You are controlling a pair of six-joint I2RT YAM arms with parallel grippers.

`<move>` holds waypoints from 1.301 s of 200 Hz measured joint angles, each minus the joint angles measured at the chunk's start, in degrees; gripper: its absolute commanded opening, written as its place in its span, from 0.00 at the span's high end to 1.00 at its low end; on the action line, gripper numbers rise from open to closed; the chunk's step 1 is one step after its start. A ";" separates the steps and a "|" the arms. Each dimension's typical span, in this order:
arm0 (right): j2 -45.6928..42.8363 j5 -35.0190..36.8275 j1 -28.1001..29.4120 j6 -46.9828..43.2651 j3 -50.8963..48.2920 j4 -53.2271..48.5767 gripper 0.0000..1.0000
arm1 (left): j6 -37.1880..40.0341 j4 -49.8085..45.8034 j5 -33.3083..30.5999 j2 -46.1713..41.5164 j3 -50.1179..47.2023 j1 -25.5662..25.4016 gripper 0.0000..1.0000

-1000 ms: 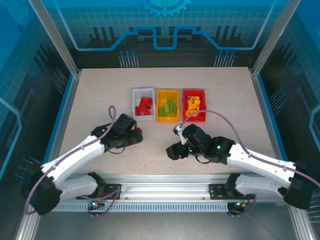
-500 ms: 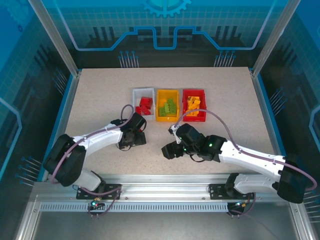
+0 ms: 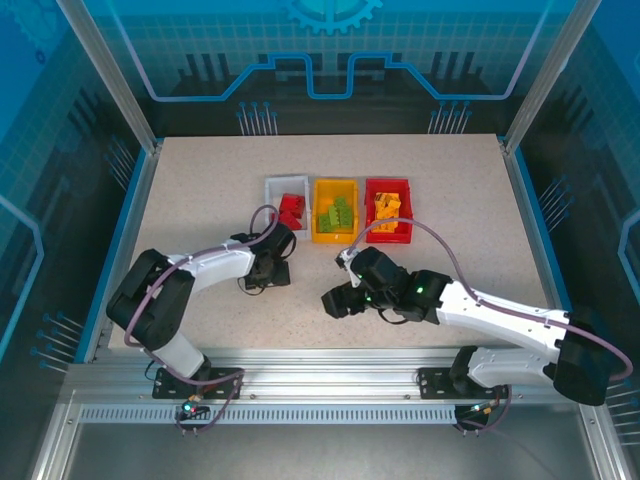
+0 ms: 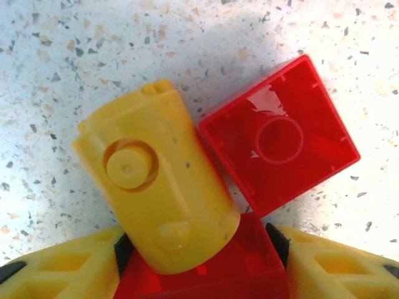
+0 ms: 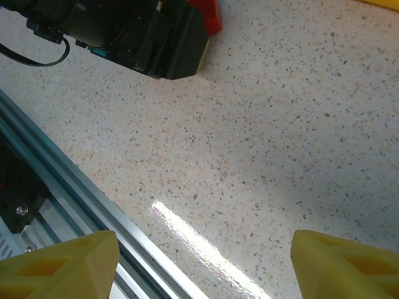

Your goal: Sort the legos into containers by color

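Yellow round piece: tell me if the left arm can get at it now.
Probably not cleanly. The yellow round piece lies ahead of the left end effector, but a red brick sits between its fingers, and a second red brick touches it.

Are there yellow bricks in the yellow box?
No, the yellow box holds green bricks, not yellow ones.

Three bins sit in a row mid-bench, touching or nearly so. The white bin has red bricks, the yellow bin has green bricks, and the red bin has orange bricks. Out on the bench, a yellow cylinder lies on its side against a red square brick that's flipped hollow side up. A second red piece pokes out under the cylinder.
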 measured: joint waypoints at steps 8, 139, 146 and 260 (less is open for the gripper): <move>0.04 0.00 0.00 0.00 0.00 0.00 0.26 | -0.20 0.07 0.02 -0.13 0.02 0.00 0.53; -6.45 1.53 -2.99 2.16 -0.02 8.96 0.29 | -0.57 -9.09 3.52 -14.05 10.08 -1.81 0.57; -6.32 1.64 -4.04 2.45 -0.02 9.86 0.29 | 0.04 -9.20 3.45 -12.39 13.07 -1.25 0.57; 2.14 0.20 -10.27 5.22 6.93 13.68 0.28 | 10.21 -12.70 -0.79 23.26 45.99 6.95 0.52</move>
